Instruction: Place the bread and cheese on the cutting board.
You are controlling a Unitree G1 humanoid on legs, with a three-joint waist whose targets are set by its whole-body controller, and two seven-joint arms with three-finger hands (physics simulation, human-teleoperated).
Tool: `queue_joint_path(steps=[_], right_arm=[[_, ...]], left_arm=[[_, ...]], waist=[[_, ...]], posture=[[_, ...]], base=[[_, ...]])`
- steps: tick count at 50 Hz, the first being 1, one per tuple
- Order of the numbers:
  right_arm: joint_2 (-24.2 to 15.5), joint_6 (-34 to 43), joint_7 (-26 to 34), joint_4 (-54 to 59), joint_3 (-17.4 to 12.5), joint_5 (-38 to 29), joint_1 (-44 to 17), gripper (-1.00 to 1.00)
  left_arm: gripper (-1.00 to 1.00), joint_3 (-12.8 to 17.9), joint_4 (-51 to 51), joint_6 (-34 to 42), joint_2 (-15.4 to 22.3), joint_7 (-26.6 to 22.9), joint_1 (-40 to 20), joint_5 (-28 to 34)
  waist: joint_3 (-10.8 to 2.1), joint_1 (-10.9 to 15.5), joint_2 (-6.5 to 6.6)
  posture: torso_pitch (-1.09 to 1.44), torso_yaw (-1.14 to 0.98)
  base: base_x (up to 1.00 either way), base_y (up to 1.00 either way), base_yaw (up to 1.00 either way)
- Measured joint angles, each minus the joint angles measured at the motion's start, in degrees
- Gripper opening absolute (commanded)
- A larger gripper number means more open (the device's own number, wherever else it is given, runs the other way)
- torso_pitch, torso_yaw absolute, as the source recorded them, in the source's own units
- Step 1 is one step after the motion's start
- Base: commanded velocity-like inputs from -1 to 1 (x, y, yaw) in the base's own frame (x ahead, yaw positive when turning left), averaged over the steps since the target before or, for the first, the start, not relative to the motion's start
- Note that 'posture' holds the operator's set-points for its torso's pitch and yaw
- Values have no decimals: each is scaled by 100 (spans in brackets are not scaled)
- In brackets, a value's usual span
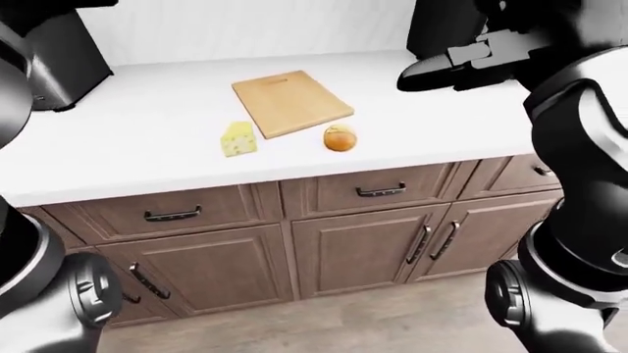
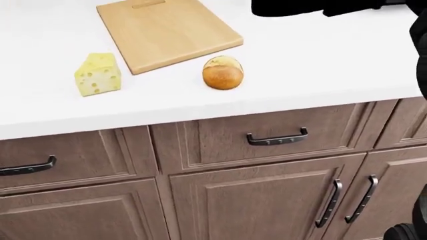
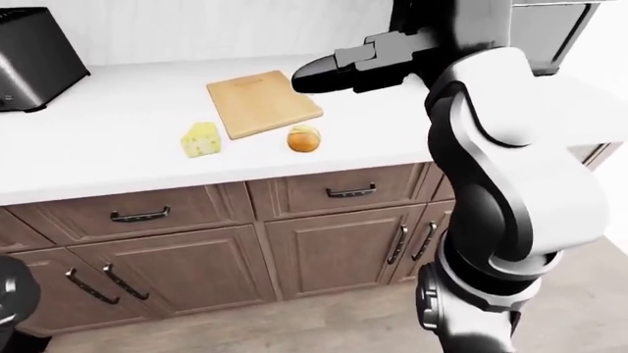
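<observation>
A wooden cutting board (image 2: 168, 32) lies bare on the white counter (image 2: 320, 60). A yellow cheese wedge (image 2: 98, 75) stands on the counter just off the board's lower left corner. A round bread roll (image 2: 223, 73) sits just below the board's lower right corner. Neither touches the board. My right hand (image 3: 312, 79) hovers above the counter to the right of the board and above the roll, fingers stretched out toward the board, open and empty. It shows as a black shape (image 2: 287, 7) at the top of the head view. My left forearm (image 1: 12, 81) runs along the left edge; its hand is out of frame.
A black toaster (image 3: 27, 59) stands on the counter at the far left. A dark appliance (image 3: 550, 29) stands at the top right behind my right arm. Below the counter edge are brown drawers with dark handles (image 2: 277, 137) and cabinet doors (image 2: 260, 210).
</observation>
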Motion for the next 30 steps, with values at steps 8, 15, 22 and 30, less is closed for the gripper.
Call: queue_joint_path(steps=[8,15,22,30], right_arm=[[-47,-80,49,-101,-166,-77,-62,100],[-11,11,32,-31,-130,-134,-26,100],[21,-60,53,-29,-132,-153,-44,100],[26,16,114,-57,-79,-104,-45,100]], left_arm=[[100,44,-156,-137,17,15,-108,-35],[100,-78,-79,8,-38,-21,-22,-82],[100,-32,-140,-64,-27,-1,-72,-37],[100,40,-76,-4,19,48,-69,-40]], waist=[[-68,26,-163],[25,-1,-124],[-75,-61,410],[-90,-17,127]], posture=[[0,0],[0,0],[0,0],[0,0]], base=[[23,0,0],[23,0,0],[23,0,0],[23,0,0]])
